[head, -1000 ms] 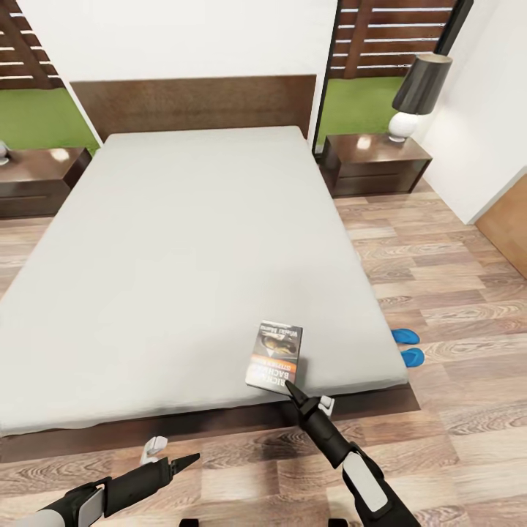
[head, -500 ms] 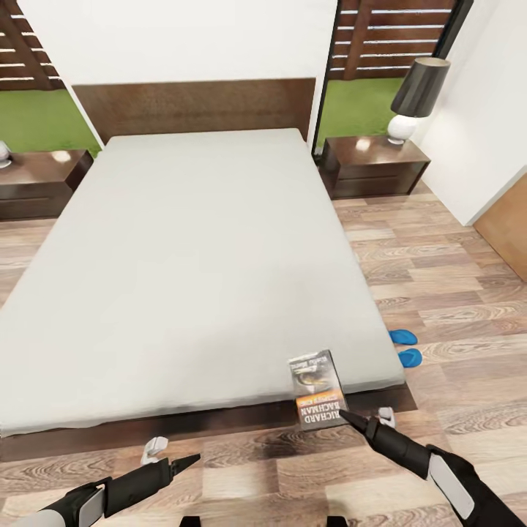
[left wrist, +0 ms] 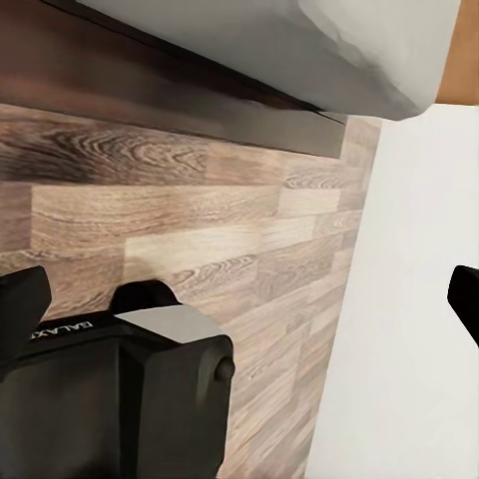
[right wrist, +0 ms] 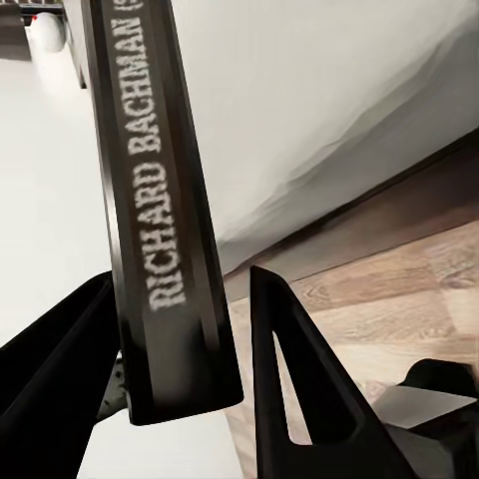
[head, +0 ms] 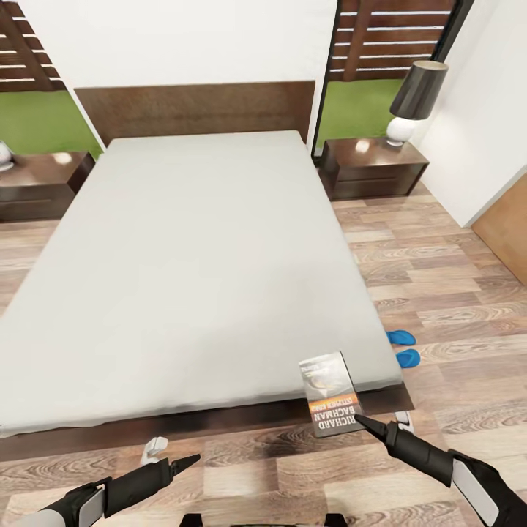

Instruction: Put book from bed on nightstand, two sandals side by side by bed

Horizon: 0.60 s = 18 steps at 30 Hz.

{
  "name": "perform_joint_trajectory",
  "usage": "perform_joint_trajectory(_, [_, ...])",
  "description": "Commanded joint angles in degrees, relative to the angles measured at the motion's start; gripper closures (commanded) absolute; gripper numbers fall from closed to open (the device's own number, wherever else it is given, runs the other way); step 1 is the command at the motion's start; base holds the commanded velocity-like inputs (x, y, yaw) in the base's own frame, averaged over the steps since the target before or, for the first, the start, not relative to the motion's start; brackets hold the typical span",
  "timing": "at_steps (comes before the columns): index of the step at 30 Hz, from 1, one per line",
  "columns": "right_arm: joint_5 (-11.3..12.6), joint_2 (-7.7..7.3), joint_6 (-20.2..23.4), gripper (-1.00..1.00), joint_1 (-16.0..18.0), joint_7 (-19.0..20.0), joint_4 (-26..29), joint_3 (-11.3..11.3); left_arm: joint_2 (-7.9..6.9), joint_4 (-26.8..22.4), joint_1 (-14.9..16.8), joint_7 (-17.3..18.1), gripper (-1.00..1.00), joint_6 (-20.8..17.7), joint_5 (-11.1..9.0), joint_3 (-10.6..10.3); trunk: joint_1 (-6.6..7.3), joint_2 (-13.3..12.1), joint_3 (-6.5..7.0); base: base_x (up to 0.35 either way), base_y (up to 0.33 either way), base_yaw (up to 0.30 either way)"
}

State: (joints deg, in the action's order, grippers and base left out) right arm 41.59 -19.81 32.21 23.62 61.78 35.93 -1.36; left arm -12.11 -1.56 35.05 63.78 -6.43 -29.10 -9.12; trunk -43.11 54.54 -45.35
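dark grey-black paperback, the book (head: 331,394), orange band and white "richard bachman" lettering, is pinched at its near edge by the right tool (head: 360,421); in the right wrist view its spine (right wrist: 165,200) is seen clamped between the two black fingers (right wrist: 299,379). the book is held at the foot corner of the bed (head: 190,249), overhanging the mattress edge and the dark-brown frame.

light-grey mattress, bare, is set on a low dark wooden platform with a flat headboard (head: 197,110).

bright blue sandals (head: 405,348), two, are laid on the wood-plank floor (head: 454,307) just beside the bed's right side, close together and partly hidden by the mattress.

dark-brown nightstand (head: 373,167), right of the headboard, is topped by a lamp (head: 413,99) with a black shade. a second nightstand (head: 40,179) is placed at the left.

left tool (head: 183,461) is held low over the floor by the bed's foot; whether it is spread cannot be told.
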Motion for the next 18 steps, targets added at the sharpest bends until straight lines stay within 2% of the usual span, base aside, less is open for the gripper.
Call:
perform_joint_trajectory(1, [0.42, -0.05, 0.31, 1.00, -0.02, 0.00, -0.02, -0.14, -0.02, -0.03, 0.01, 0.20, -1.00, -0.60, -0.60, -0.46, 0.22, -0.39, 0.20, 0.000, 0.000, 0.000])
perform_joint_trajectory(10, [0.42, -0.05, 0.13, 1.00, -0.06, -0.03, -0.08, -0.14, -0.02, -0.03, 0.01, 0.26, -1.00, -0.64, -0.60, -0.48, 2.20, -4.00, 2.33, 0.000, 0.000, 0.000])
perform_joint_trajectory(16, [0.39, 0.01, -0.02, 1.00, -0.06, -0.08, -0.91, -0.14, -0.02, -0.03, -0.03, 0.24, -1.00, -0.63, -0.69, -0.46, 2.20, -4.00, 2.33, 0.000, 0.000, 0.000])
perform_joint_trajectory(17, [0.34, 0.03, -0.09, 1.00, -0.06, -0.08, -4.50, -0.14, 0.05, -0.03, -0.10, 0.21, -1.00, -0.61, -0.66, -0.51, 2.20, -4.00, 2.33, 0.000, 0.000, 0.000])
perform_joint_trajectory(18, [0.34, 0.03, -0.20, 1.00, -0.08, -0.08, -5.06, -0.14, 0.02, -0.03, -0.12, 0.21, -1.00, -0.62, -0.67, -0.49, 2.20, -4.00, 2.33, 0.000, 0.000, 0.000])
